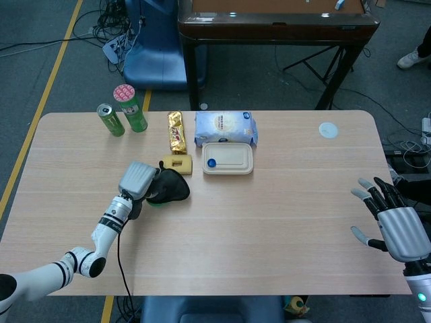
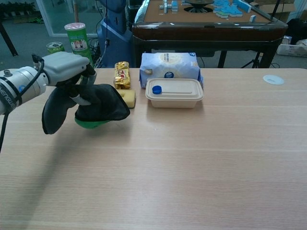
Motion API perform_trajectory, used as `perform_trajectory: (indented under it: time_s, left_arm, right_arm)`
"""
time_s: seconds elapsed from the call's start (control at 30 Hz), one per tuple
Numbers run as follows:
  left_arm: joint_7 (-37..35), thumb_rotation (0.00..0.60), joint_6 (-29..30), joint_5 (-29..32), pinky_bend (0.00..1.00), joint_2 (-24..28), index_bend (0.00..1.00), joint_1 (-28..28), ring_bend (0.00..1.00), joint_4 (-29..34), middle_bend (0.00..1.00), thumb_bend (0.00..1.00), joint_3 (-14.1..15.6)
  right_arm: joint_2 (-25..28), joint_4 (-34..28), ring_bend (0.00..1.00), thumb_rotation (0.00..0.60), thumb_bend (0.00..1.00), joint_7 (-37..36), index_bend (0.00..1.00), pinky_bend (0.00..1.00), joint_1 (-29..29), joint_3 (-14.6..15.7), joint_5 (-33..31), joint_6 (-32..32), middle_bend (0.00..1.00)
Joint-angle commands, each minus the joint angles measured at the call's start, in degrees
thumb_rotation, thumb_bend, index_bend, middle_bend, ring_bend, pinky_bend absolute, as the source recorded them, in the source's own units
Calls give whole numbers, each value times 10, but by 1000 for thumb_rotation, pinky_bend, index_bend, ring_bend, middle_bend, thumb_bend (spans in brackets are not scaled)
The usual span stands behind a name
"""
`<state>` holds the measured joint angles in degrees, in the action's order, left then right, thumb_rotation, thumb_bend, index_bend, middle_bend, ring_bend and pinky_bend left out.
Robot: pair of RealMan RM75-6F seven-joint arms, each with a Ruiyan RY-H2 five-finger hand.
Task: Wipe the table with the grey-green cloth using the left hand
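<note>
My left hand (image 1: 138,180) (image 2: 64,67) grips the grey-green cloth (image 1: 168,188) (image 2: 96,105), which shows dark grey on top with a green underside. In the chest view the cloth hangs lifted off the table, drooping below the hand at the left, close to the yellow sponge (image 2: 127,97). My right hand (image 1: 394,225) hovers open at the table's right edge with fingers spread; only the head view shows it.
Behind the cloth lie the yellow sponge (image 1: 176,163), a gold snack packet (image 1: 176,130), a white-blue bag (image 1: 225,128) and a lidded beige container (image 1: 228,159). A green can (image 1: 111,120) and a green tube (image 1: 130,108) stand at the back left. A white disc (image 1: 328,130) lies far right.
</note>
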<state>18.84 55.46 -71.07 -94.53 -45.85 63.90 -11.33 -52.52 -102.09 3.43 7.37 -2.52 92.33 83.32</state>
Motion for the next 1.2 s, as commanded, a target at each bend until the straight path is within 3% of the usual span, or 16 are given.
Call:
perform_trajectory:
  time_s: [0.03, 0.3, 0.37, 0.4, 0.47, 0.53, 0.6, 0.67, 0.73, 1.2]
  left_arm:
    - [-3, 600, -8, 5, 947, -11, 607, 0, 661, -20, 703, 149, 3]
    - [-3, 600, -24, 16, 947, -49, 557, -7, 638, -68, 661, 149, 5]
    - [8, 600, -27, 20, 916, -55, 454, -8, 569, -74, 572, 149, 6]
    - [12, 600, -31, 24, 871, -56, 377, -9, 504, -73, 498, 149, 6]
    - [27, 600, -42, 38, 674, -54, 147, -9, 287, -67, 247, 149, 4]
    - [42, 600, -53, 54, 507, -48, 34, -10, 145, -55, 94, 149, 0]
    - [55, 600, -56, 67, 369, -43, 0, -10, 38, -45, 13, 148, -3]
    - [64, 600, -50, 75, 277, -36, 0, -9, 0, -33, 0, 140, -8]
    - [68, 600, -42, 81, 249, -27, 0, -6, 0, -19, 0, 137, -11]
    - [35, 600, 27, 101, 242, 80, 0, 57, 0, 133, 0, 138, -19]
  right_arm:
    - [1, -1, 29, 600, 302, 1, 214, 100, 0, 0, -1, 0, 137]
    - [1, -2, 29, 600, 302, 4, 215, 100, -3, 1, -4, 2, 137]
    - [2, -2, 29, 600, 302, 4, 215, 100, -4, 1, -5, 3, 137]
    - [2, -2, 29, 600, 302, 4, 215, 100, -4, 1, -5, 4, 137]
    - [4, -3, 29, 600, 302, 4, 215, 100, -5, 1, -6, 5, 137]
    - [4, -3, 29, 600, 302, 4, 215, 100, -6, 1, -6, 6, 137]
    - [5, -3, 29, 600, 301, 3, 214, 100, -6, 1, -5, 7, 137]
    - [4, -2, 29, 600, 301, 3, 214, 100, -7, 1, -5, 7, 137]
    - [4, -2, 29, 600, 302, 2, 214, 100, -6, 1, -5, 7, 137]
    - [0, 10, 29, 600, 302, -11, 215, 100, -2, 1, -9, -2, 137]
